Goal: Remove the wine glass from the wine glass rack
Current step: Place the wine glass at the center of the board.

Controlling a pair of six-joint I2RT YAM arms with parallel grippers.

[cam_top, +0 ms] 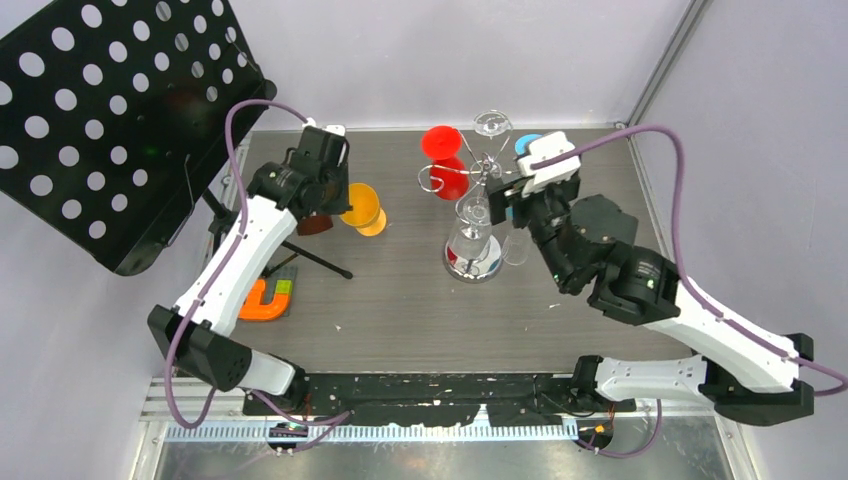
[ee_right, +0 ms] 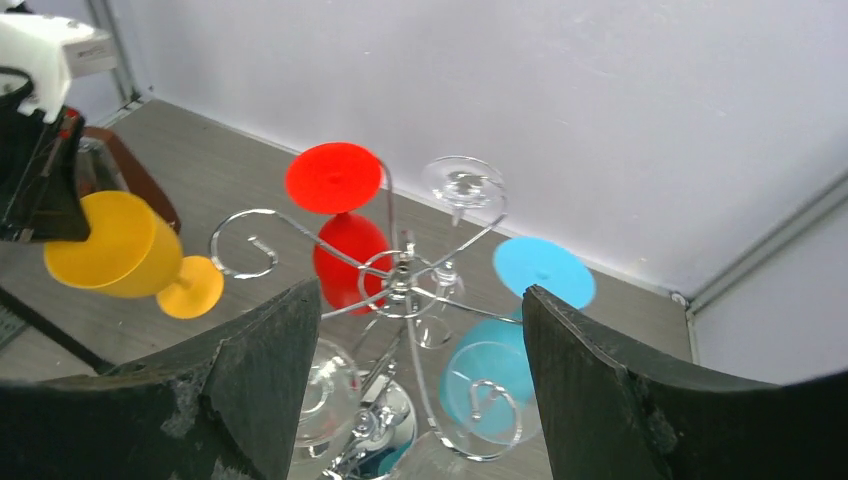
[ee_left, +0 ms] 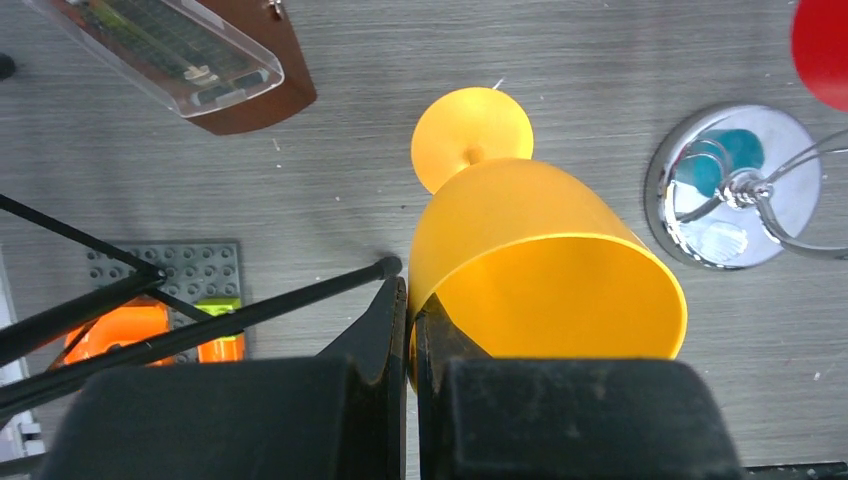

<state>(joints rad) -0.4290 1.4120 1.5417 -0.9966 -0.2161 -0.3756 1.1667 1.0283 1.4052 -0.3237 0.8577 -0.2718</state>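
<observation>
Okay, left gripper is clamped on the rim of a tilted yellow wine glass, off the rack, over the tabletop left of centre. The wine glass rack stands right of centre, with a red glass, clear glass and blue glass hanging on it. Right gripper is beside the rack, jaws apart, holding nothing.

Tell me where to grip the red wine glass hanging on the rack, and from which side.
Grip the red wine glass by its bowl, probably. It hangs upside down, foot resting over a scroll arm of the rack, so the stem is caged. Bring the open right end effector from the outer side, away from the central post.
</observation>
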